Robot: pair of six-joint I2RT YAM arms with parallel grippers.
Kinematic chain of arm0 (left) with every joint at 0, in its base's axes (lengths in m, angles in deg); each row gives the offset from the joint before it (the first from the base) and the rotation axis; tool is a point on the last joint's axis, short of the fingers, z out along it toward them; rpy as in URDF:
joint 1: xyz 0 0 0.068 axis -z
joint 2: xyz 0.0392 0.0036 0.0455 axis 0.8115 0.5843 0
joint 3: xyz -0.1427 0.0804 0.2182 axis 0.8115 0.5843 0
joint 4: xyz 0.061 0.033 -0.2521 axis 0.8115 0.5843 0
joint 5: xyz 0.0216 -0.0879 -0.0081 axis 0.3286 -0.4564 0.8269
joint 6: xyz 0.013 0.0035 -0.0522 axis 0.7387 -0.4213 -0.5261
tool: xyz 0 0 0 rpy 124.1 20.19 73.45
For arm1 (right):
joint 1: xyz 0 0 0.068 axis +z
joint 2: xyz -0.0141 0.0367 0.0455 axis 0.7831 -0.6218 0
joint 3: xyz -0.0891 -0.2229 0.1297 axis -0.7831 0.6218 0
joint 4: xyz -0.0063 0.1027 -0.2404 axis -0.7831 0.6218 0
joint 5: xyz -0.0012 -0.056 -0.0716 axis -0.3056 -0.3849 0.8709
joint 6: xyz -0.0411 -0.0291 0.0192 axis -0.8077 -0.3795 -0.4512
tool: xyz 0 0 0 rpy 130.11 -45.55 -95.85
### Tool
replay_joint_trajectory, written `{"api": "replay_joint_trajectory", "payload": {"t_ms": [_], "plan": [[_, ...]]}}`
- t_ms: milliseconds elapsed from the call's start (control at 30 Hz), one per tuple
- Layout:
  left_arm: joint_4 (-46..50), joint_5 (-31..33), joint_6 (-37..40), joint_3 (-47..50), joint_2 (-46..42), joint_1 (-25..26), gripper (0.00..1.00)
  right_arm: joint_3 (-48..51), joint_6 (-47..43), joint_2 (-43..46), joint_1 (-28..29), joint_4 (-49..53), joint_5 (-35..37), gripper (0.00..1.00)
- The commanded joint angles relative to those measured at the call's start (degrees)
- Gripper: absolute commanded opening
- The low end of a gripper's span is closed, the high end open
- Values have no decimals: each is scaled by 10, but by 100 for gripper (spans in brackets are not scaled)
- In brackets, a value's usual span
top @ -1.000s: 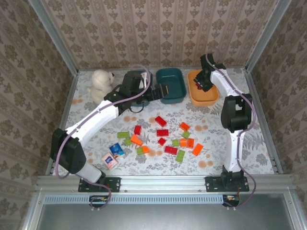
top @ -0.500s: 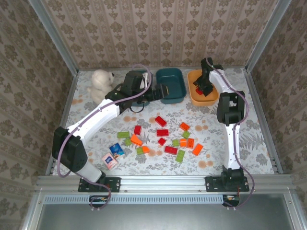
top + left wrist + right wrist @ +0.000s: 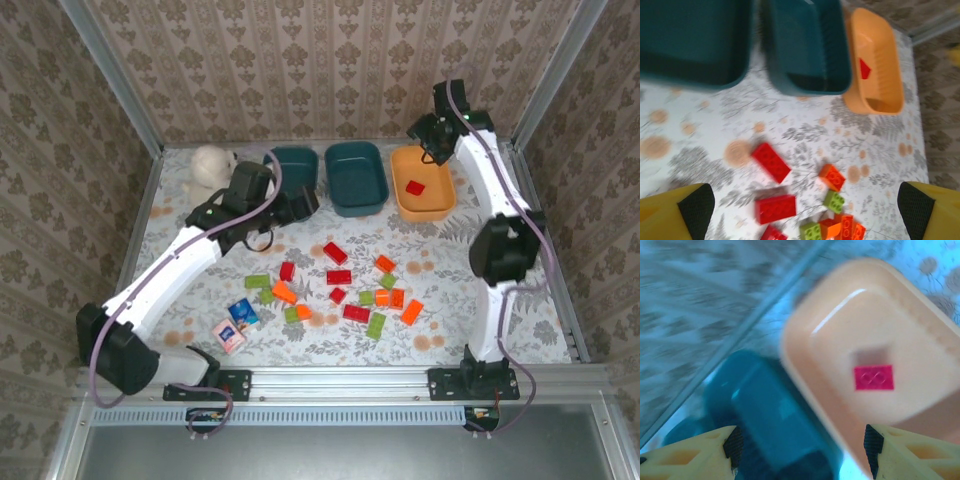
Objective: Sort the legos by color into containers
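Red, orange and green legos lie scattered mid-table, and from the left wrist I see several of them below the tubs. One red lego rests in the orange container. Two teal containers stand to its left. My left gripper is open and empty, in front of the left teal tub. Also open and empty, my right gripper hovers above the orange tub's far edge.
A white plush bear sits at the back left beside the left arm. A pink carton and a blue carton lie near the front left. Papered walls and metal rails enclose the table.
My right gripper opened, left the red lego in the orange tub, and rose back toward the far wall. The left gripper drew back to the left, away from the middle teal tub.
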Motion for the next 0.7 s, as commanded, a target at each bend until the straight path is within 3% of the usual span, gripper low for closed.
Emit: {"api": "replay_joint_trajectory", "payload": {"t_ms": [0,167,300,467,667], "plan": [[99,60,-58,38,-30,-14,97,141,-80,140,64,-88,-14,68],[159,102,-144,100,-67,-34,91,370,-153,298,165,-203,-102,68],[186,117,-251,131,-58,-67,86,474,-184,372,259,-189,-145,68],[196,100,-415,137,-2,-99,86,533,-180,411,322,-186,-167,70],[122,71,-604,176,42,-100,73,540,-200,408,330,-196,-223,72]]}}
